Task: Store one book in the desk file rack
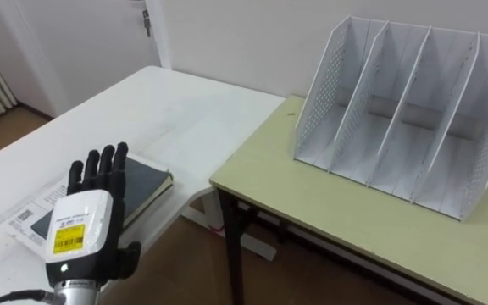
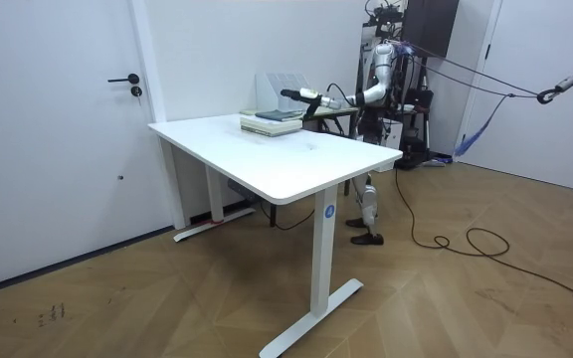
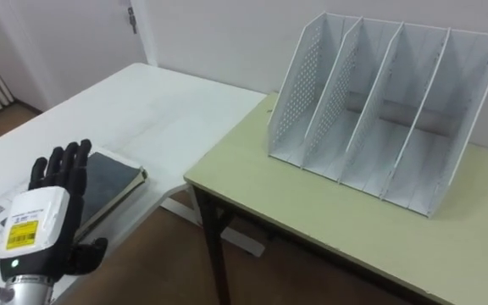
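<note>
The book [image 1: 146, 188], dark-covered, lies flat on the white table [image 1: 168, 110] at about 8 o'clock in your eye views. It rests on a white printed booklet [image 1: 30, 222] marked with square codes and print too small to read. Your left hand [image 1: 87, 224] hangs at the book's near end with its back to the camera, fingers straight and slightly spread, holding nothing. Whether the fingertips touch the cover cannot be told. A yellow barcode sticker [image 1: 69, 237] sits on the back of the hand, its print also unreadable. The white file rack [image 1: 405, 119] with perforated sides stands at 2 o'clock on the pale green desk [image 1: 354, 220], just beside the table. In the room view you stand at the table's far side, arm stretched over a low stack of books [image 2: 272, 121].
</note>
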{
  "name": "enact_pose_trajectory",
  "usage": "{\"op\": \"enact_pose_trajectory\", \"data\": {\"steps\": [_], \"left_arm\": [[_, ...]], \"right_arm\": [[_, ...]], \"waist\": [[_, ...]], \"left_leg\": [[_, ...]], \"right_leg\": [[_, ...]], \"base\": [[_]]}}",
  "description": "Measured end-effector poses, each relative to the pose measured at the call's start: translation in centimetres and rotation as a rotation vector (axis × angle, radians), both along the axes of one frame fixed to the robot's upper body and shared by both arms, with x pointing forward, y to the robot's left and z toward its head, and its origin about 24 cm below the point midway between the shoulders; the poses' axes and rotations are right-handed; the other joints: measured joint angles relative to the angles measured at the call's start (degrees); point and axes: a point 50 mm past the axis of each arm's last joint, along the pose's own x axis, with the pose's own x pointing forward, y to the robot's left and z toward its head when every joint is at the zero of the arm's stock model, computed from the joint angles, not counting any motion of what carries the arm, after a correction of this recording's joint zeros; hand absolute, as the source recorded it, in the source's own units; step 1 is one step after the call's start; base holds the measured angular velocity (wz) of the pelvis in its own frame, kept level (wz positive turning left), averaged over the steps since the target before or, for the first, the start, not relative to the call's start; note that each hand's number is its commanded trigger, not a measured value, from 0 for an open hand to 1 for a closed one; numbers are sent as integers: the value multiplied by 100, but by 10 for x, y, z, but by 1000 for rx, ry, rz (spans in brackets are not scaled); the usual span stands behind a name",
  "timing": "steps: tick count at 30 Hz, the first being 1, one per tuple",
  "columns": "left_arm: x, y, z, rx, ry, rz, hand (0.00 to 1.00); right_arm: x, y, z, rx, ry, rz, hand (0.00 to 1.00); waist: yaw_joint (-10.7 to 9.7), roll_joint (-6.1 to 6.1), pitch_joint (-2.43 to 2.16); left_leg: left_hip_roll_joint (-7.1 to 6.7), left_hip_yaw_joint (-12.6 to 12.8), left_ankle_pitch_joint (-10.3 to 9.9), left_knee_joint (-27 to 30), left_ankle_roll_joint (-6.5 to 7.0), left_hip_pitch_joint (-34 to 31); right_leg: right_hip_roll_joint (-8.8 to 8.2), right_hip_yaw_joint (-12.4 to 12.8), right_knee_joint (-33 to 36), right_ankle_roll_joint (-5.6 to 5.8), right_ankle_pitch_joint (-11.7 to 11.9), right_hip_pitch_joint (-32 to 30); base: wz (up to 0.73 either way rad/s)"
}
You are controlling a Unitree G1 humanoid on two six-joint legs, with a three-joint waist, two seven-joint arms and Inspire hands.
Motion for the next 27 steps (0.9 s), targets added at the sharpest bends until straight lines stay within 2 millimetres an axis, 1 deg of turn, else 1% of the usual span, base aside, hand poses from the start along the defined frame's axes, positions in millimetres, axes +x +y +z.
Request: {"op": "enact_pose_trajectory", "data": {"steps": [4, 7, 11, 13, 14, 15, 16, 19, 22, 24, 27], "left_arm": [[-1, 4, -11, 3, 81, 22, 0], [-2, 7, -19, 3, 141, 32, 0], [-3, 8, -24, 1, 198, 36, 0], [0, 9, -26, 0, 217, 37, 22], [1, 9, -26, 0, 221, 40, 72], [2, 10, -26, 0, 225, 42, 84], [3, 10, -26, 1, 233, 47, 100], [6, 13, -25, 1, 232, 60, 100], [11, 14, -17, -2, 191, 65, 100], [14, 14, -13, -2, 166, 69, 100], [19, 19, -7, -2, 148, 98, 100]], "right_arm": [[1, 0, 0, -5, -2, -3, 0], [-2, -1, 1, -9, -2, -6, 0], [-1, -2, 1, -20, -7, -5, 0], [-2, -3, 1, -23, -5, -5, 0], [-2, -4, 2, -24, -2, -6, 0], [-2, -4, 2, -25, -2, -5, 0], [-2, -4, 2, -26, -4, -3, 0], [-4, -6, 3, -31, -4, -1, 0], [-5, -8, 3, -35, 2, 3, 0], [-6, -9, 3, -42, 17, 19, 0], [-5, -10, 3, -57, 30, 55, 0]], "waist": [[0, -27, 9], [-2, -35, 12], [0, -43, 24], [16, -24, 26], [21, -10, 24], [24, -3, 22], [27, 14, 18], [34, 47, 0], [35, 61, -11], [37, 60, -11], [21, 57, -13]], "left_leg": [[-2, -3, 0, 5, 0, 0], [1, 0, 0, 6, 0, 7], [6, 1, 0, 5, 0, -5], [16, 4, 0, 0, 0, -9], [17, 5, 0, -4, 0, -10], [17, 7, 0, -7, 0, -8], [17, 16, 0, -9, 0, -6], [15, 56, 0, -8, 0, -4], [6, 63, 0, -5, 0, 5], [3, 73, 0, -2, 0, 28], [3, 83, 0, 8, 0, 41]], "right_leg": [[-7, 0, 2, 1, 0, 3], [-4, 1, 1, 1, 0, 15], [-3, 2, -2, 1, 0, 4], [0, 2, -1, 1, 0, -5], [2, 2, -1, 1, 0, -8], [3, 4, 2, 1, 0, -8], [6, 9, 6, 1, 0, -10], [5, 14, 13, 1, 0, -15], [1, 15, 15, 0, -1, -7], [0, 21, 14, -6, -8, -1], [0, 27, 44, -8, -9, 4]], "base": [[0], [0], [0], [0], [0], [0], [0], [0], [0], [-2], [-1]]}}
